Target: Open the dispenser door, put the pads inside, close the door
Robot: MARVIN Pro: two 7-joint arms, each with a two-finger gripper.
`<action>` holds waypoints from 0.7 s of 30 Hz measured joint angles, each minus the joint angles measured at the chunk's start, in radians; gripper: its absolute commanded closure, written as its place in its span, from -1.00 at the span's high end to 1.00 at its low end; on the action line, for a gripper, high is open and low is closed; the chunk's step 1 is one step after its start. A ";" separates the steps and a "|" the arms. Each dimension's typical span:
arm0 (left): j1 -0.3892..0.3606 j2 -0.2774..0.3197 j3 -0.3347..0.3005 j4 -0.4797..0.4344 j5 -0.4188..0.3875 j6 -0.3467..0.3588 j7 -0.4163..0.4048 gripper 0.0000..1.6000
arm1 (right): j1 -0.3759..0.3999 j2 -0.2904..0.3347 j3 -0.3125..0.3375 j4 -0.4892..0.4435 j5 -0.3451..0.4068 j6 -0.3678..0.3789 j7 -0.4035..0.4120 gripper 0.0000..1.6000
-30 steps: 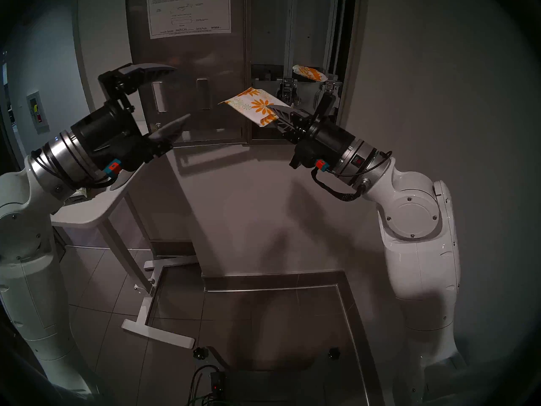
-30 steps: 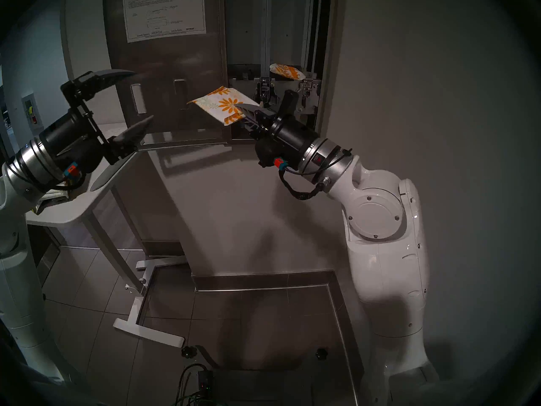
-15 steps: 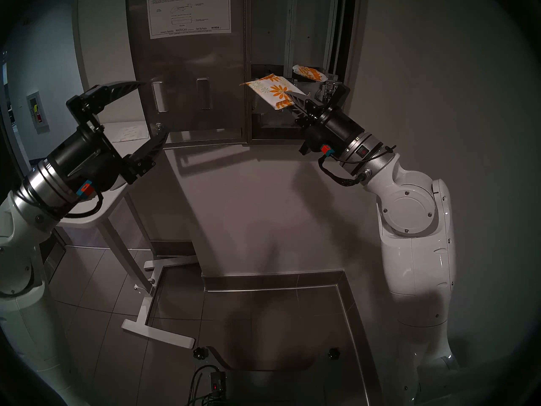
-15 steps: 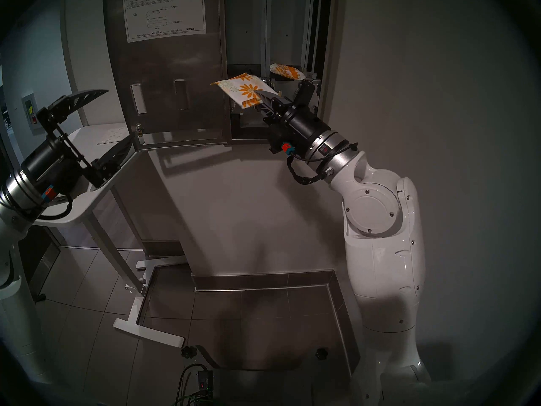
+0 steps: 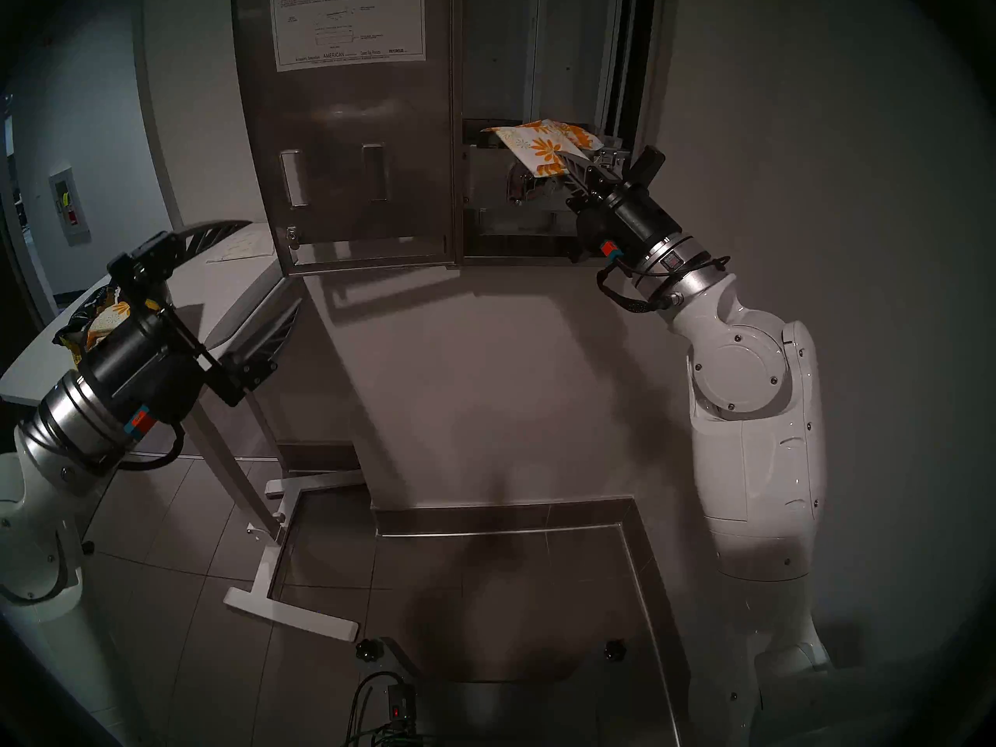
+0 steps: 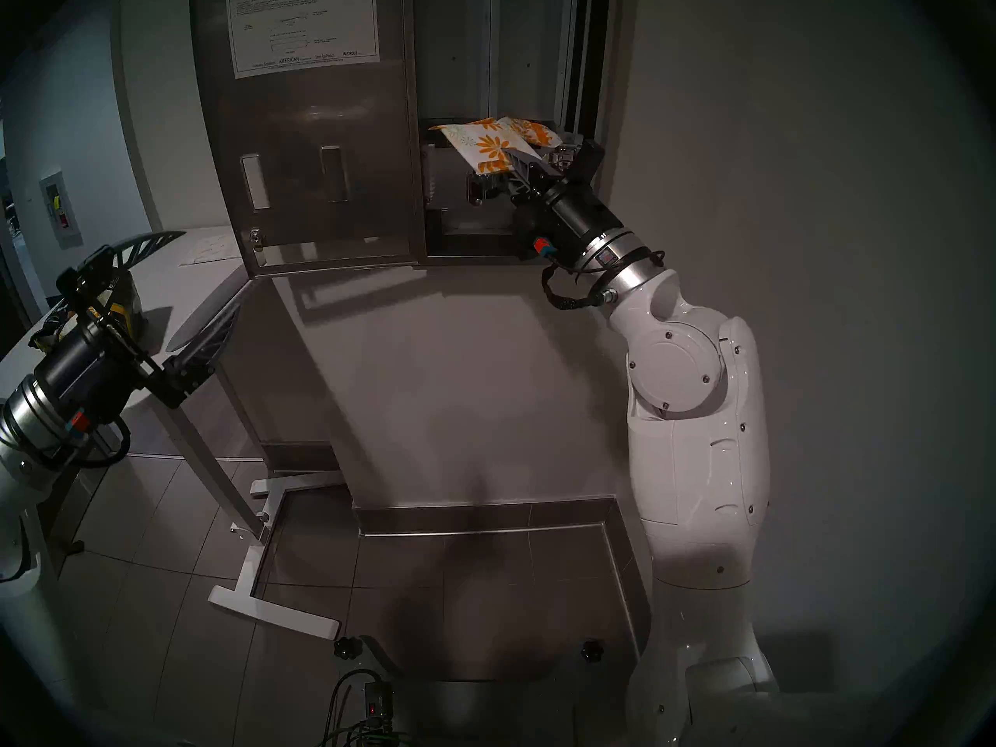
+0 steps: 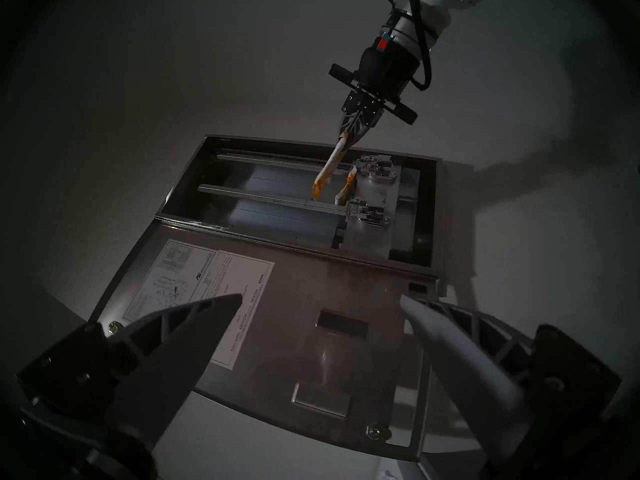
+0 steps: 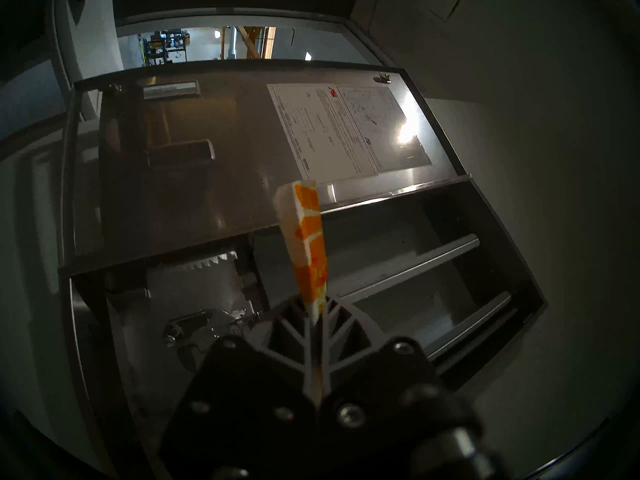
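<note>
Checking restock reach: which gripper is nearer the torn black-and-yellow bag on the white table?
Left. The left gripper hangs open right beside the torn black-and-yellow bag on the white table. The right gripper is far off at the steel dispenser, shut on a daisy-print pad.

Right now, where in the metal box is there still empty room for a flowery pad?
The left channel, between the door hinge and the middle rail, is bare. The right channel is bare above the resting pad. Crowded lower down: the chrome levers, the right gripper and its held pad.
</note>
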 measured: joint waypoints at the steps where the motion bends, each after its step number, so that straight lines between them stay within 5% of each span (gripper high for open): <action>1: 0.006 -0.005 -0.003 0.000 -0.003 -0.004 0.000 1.00 | 0.002 -0.002 0.001 0.004 -0.004 0.001 -0.005 -1.00; 21: 0.073 -0.062 -0.030 0.000 -0.035 -0.064 0.002 1.00 | 0.113 -0.047 0.031 0.162 -0.091 0.031 -0.116 -1.00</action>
